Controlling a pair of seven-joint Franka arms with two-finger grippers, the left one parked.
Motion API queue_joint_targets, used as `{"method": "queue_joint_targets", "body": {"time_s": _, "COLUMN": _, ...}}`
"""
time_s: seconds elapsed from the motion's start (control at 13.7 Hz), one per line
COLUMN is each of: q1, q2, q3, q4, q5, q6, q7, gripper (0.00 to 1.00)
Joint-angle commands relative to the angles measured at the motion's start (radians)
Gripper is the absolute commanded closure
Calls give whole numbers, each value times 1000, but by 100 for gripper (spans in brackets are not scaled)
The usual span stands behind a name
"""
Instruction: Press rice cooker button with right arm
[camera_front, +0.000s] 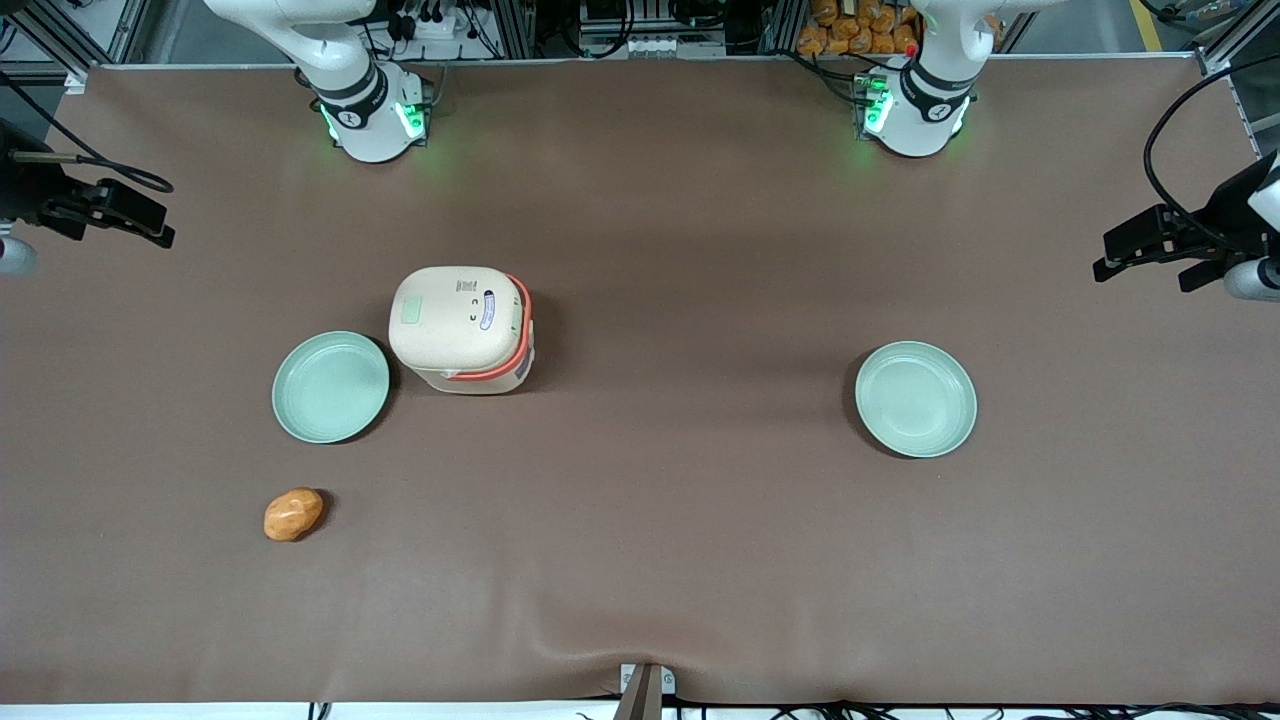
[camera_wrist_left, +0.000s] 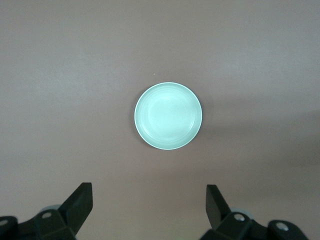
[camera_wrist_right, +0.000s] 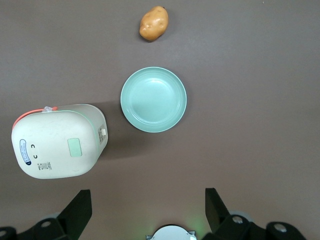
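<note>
**Cooker untouched, hand aloft**

The rice cooker (camera_front: 462, 328) stands on the counter (camera_front: 680, 540), just beside a mint plate (camera_front: 331, 387). A potato (camera_front: 293, 514) lies nearer the front camera. The hand (camera_wrist_right: 148, 210) hovers high, fingers spread wide, gripping nothing.

1. Rice cooker (camera_front: 461, 325), lid top: blue-edged oval label (camera_wrist_right: 24, 151), lettering too small to read.
2. Same lid: small block of dark print (camera_wrist_right: 44, 166) and two dark marks, illegible.
3. Same lid: pale green rectangular patch (camera_wrist_right: 74, 147), blank.
4. Gripper (camera_wrist_right: 147, 212), high above the surface: unmarked, fingers wide apart.
</note>
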Motion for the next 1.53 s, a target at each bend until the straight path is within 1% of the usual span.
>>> {"method": "queue_joint_targets", "body": {"time_s": 0.0, "q1": -10, "q2": 0, "q3": 9, "q4": 11, "q5": -8, "q6": -14, "q7": -11, "gripper": 0}}
{"method": "queue_joint_targets", "body": {"time_s": 0.58, "q1": -12, "q2": 6, "q3": 9, "q4": 5, "q5": -5, "q6": -13, "q7": -10, "gripper": 0}}
{"method": "queue_joint_targets", "body": {"time_s": 0.88, "q1": -6, "q2": 14, "q3": 12, "q4": 5, "q5": -5, "q6": -10, "q7": -63, "gripper": 0}}
{"method": "queue_joint_targets", "body": {"time_s": 1.17, "q1": 58, "q2": 33, "q3": 17, "q4": -26, "q5": -5, "q6": -4, "q7": -51, "gripper": 0}}
{"method": "queue_joint_targets", "body": {"time_s": 1.31, "q1": 82, "q2": 56, "q3": 19, "q4": -40, "q5": -5, "q6": 36, "q7": -48, "gripper": 0}}
{"method": "queue_joint_targets", "body": {"time_s": 1.46, "q1": 124, "q2": 76, "q3": 23, "q4": -66, "q5": 3, "q6": 106, "q7": -46, "gripper": 0}}
